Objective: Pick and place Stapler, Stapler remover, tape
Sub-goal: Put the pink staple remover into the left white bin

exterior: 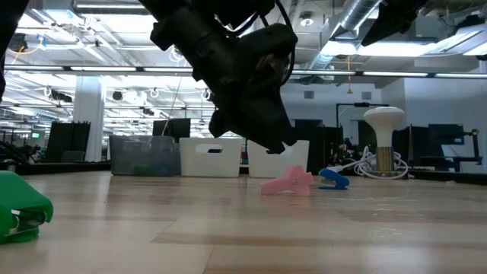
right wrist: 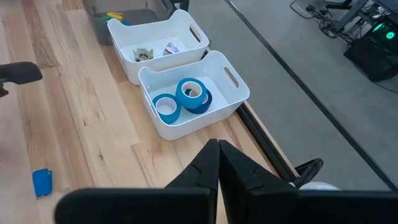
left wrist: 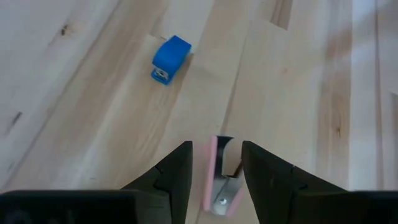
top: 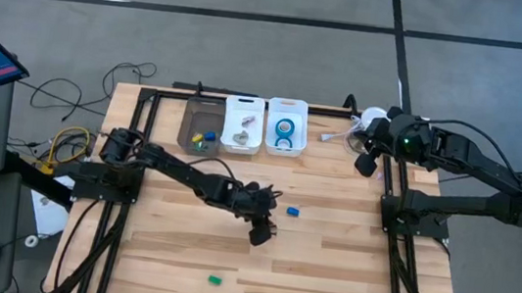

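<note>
A small pink staple remover lies on the table's middle, and in the low view it shows as the pink staple remover. My left gripper (left wrist: 216, 147) hangs open just above it, pointing down at a slant, with one finger on either side and apart from it. In the low view the fingertips of my left gripper (exterior: 278, 141) stand clear above it. A blue stapler (left wrist: 169, 58) lies a little farther off. Blue tape rolls (right wrist: 186, 96) lie in a white bin (right wrist: 239, 93). My right gripper (right wrist: 217, 158) is shut and raised at the far right.
A green stapler (top: 214, 280) lies near the front edge. At the far edge stand a dark clear bin (top: 201, 125) with small coloured pieces, a white bin (top: 243, 125) with small metal pieces and the tape bin (top: 286, 128). Cables and a white stand (exterior: 384, 148) sit at the far right.
</note>
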Controlling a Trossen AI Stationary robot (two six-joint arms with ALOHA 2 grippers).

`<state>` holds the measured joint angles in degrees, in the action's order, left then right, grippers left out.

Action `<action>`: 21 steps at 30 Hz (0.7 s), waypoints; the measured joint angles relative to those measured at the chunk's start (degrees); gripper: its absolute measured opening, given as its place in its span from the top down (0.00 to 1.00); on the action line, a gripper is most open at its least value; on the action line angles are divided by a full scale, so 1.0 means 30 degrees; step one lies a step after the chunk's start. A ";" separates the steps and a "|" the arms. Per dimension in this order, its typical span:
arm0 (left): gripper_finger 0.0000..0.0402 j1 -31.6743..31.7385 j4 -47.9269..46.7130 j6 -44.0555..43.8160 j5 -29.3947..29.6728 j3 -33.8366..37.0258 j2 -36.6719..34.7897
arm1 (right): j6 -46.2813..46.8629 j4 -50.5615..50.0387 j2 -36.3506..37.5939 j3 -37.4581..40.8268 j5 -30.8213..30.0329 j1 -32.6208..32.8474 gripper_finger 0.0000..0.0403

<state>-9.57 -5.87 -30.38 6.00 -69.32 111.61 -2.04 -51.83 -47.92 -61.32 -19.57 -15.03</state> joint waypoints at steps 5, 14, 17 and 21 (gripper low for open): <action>0.67 0.0126 -0.0008 0.0002 0.0008 0.0000 0.0000 | 0.0000 0.0000 0.0000 0.0000 0.0000 0.0000 1.00; 0.67 0.0097 -0.0077 -0.0102 -0.0610 0.0849 -0.0022 | 0.0000 0.0000 0.0000 0.0000 0.0000 0.0000 1.00; 0.67 0.0075 0.0113 -0.0591 -0.0866 0.1108 -0.0022 | -0.0002 0.0000 0.0000 0.0000 0.0000 0.0000 1.00; 0.67 0.0075 0.1307 -0.0627 -0.0868 0.1173 -0.0022 | -0.0007 0.0000 0.0000 0.0000 0.0000 0.0000 1.00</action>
<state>-9.34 -1.94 -32.26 3.39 -65.80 111.55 -2.07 -51.83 -47.92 -61.32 -19.57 -15.03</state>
